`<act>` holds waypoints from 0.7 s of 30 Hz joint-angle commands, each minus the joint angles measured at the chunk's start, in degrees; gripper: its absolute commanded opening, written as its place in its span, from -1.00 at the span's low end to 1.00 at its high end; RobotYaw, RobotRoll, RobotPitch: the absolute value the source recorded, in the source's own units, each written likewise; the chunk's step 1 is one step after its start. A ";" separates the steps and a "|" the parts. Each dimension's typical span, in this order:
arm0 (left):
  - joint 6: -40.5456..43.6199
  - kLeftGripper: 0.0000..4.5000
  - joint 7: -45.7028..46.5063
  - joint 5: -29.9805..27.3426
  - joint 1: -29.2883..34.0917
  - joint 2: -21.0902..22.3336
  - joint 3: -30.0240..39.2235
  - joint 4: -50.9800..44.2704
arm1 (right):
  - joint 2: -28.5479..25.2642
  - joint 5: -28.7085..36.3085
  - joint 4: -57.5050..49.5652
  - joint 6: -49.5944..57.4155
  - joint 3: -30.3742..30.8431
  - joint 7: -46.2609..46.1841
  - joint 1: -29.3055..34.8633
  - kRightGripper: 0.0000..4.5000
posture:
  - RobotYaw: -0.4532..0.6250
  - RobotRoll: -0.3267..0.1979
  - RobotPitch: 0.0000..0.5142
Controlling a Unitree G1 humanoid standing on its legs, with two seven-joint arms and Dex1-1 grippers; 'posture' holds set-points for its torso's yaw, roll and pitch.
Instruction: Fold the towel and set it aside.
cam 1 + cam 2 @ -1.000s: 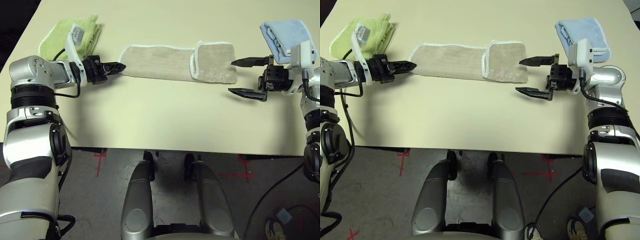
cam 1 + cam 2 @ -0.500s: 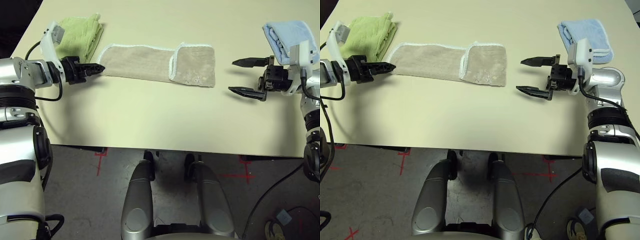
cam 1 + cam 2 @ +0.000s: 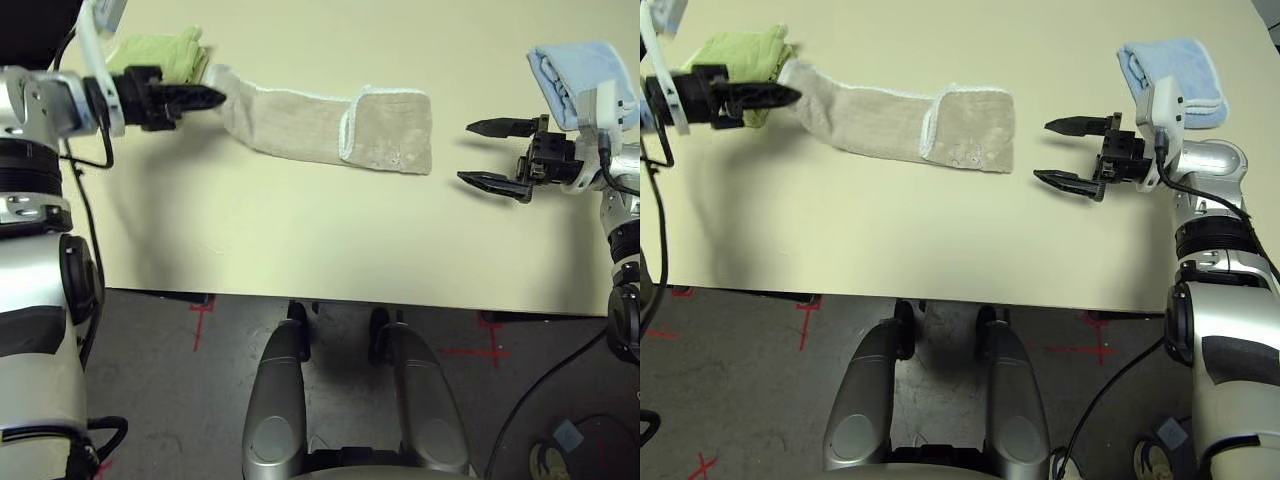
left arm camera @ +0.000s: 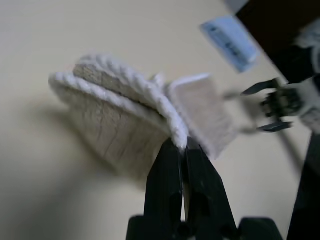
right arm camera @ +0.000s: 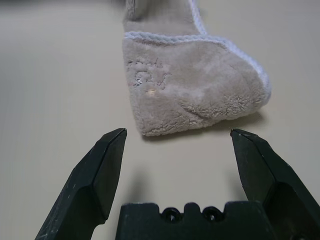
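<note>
The beige towel [image 3: 330,125] lies as a long strip across the far part of the table, its right end folded back on itself with a small embroidered motif [image 5: 147,75] on top. My left gripper [image 3: 212,97] is shut on the towel's left end and holds that end lifted off the table; the white edging [image 4: 165,112] bunches just above the closed fingers. My right gripper [image 3: 482,153] hovers open a short way to the right of the folded end, holding nothing.
A lime-green folded towel [image 3: 160,55] sits at the far left, just behind my left gripper. A light-blue folded towel [image 3: 580,70] sits at the far right behind my right wrist. The table's front edge [image 3: 350,300] runs along the near side.
My left gripper has risen and lifted the towel's left end off the table, after dragging the towel leftward. My right gripper has stayed open in place.
</note>
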 commanded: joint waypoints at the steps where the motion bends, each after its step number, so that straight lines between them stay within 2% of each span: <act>1: 3.15 -0.96 -0.85 -2.52 -0.81 -1.78 -0.90 -4.30 | -0.55 -0.76 1.88 -1.41 -0.80 -0.90 0.43 1.00 | -0.11 0.25 0.37; 6: 4.46 -0.96 -0.57 -4.57 -2.50 -6.43 -2.03 -7.64 | -0.55 -1.05 2.96 -2.36 -1.09 -1.71 0.06 1.00 | -0.11 0.25 0.36; 13: -0.34 -0.96 1.80 -3.71 -4.98 -14.76 -2.62 -3.76 | -0.85 -1.09 2.90 -3.02 -1.24 -2.30 0.41 1.00 | -0.13 0.25 0.38; 21: -1.62 -0.96 0.27 -3.18 -4.71 -17.49 -4.65 -1.86 | -0.27 -0.34 2.65 1.18 -1.75 -4.89 0.34 1.00 | -0.16 0.25 0.38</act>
